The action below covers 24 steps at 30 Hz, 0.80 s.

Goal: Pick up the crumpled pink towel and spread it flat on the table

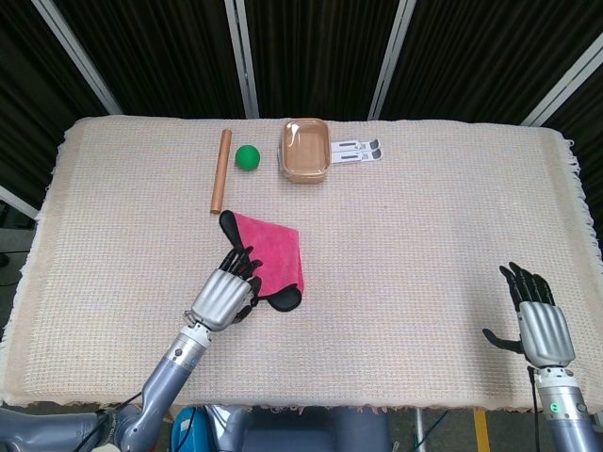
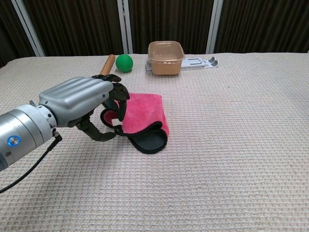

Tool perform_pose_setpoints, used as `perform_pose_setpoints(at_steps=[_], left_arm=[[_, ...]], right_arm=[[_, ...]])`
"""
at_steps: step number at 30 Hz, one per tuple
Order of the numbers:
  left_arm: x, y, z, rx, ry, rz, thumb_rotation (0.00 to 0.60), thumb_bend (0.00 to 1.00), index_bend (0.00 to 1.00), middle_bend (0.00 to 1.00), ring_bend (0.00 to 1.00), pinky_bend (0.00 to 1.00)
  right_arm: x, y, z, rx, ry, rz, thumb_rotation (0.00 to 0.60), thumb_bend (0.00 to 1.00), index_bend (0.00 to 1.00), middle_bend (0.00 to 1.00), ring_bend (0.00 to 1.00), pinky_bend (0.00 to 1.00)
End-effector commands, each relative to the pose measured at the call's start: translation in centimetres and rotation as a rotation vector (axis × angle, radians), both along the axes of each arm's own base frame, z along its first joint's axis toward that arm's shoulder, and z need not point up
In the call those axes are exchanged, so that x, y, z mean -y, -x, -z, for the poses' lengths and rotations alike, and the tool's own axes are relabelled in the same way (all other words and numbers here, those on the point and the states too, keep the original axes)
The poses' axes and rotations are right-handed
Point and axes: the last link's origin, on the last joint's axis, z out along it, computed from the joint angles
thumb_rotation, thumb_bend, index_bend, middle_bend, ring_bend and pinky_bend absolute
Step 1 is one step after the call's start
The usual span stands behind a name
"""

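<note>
We see the pink towel [image 1: 270,254] lying bunched near the middle of the table [image 1: 424,235], its black-edged folds running from the far left down toward the near right. Our left hand [image 1: 224,297] sits at its near-left edge, fingers spread over the cloth and curled down but not yet closed on it. Our right hand [image 1: 539,325] rests open, well apart at the near right corner. The left is plainly nearer, so we judge the grasp is its job

Even, bright overhead light; soft faint shadows on the table [image 1: 396,245]; dark backdrop; both views sharp, no glare, little edge distortion
</note>
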Motion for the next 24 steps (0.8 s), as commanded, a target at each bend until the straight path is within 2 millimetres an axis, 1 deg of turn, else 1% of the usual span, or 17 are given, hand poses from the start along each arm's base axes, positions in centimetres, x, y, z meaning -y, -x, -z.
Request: perform_pose_setpoints(at_steps=[1,5,9,12,15,19,24], left_arm=[[0.05,-0.23,0.39,0.004,0.008,0.0,0.6,0.32,0.49,0.21,0.0,0.07],[0.19,-0.36,0.86,-0.003,0.016,0.001,0.6,0.34,0.51,0.21,0.0,0.07],[0.16,-0.22,0.92,-0.007,0.013,-0.007,0.6,0.35,0.51,0.21,0.0,0.07],[0.08,-0.06,0.85,-0.013,0.012,-0.012,0.6,0.37,0.54,0.22,0.0,0.07],[0.04,-0.01,0.69,-0.01,0.01,-0.013,0.6,0.4,0.56,0.22,0.0,0.07],[0.03,0.07,0.57,-0.011,0.011,-0.012,0.6,0.48,0.58,0.23,0.0,0.07],[-0.03,0.19,0.42,-0.006,0.015,-0.019,0.6,0.51,0.6,0.23,0.0,0.07]], right_arm=[[0.0,-0.01,-0.05,0.002,0.0,0.0,0.6,0.17,0.0,0.0,0.0,0.0],[-0.03,-0.09,-0.19,0.009,0.006,-0.003,0.6,0.17,0.0,0.0,0.0,0.0],[-0.06,-0.12,-0.22,0.012,0.005,-0.004,0.6,0.17,0.0,0.0,0.0,0.0],[-0.07,-0.15,-0.2,0.012,0.004,-0.005,0.6,0.17,0.0,0.0,0.0,0.0],[-0.09,-0.19,-0.19,0.013,0.006,-0.006,0.6,0.17,0.0,0.0,0.0,0.0],[-0.09,-0.18,-0.16,0.013,0.006,-0.004,0.6,0.17,0.0,0.0,0.0,0.0],[-0.08,-0.09,-0.12,0.013,0.003,0.003,0.6,0.17,0.0,0.0,0.0,0.0]])
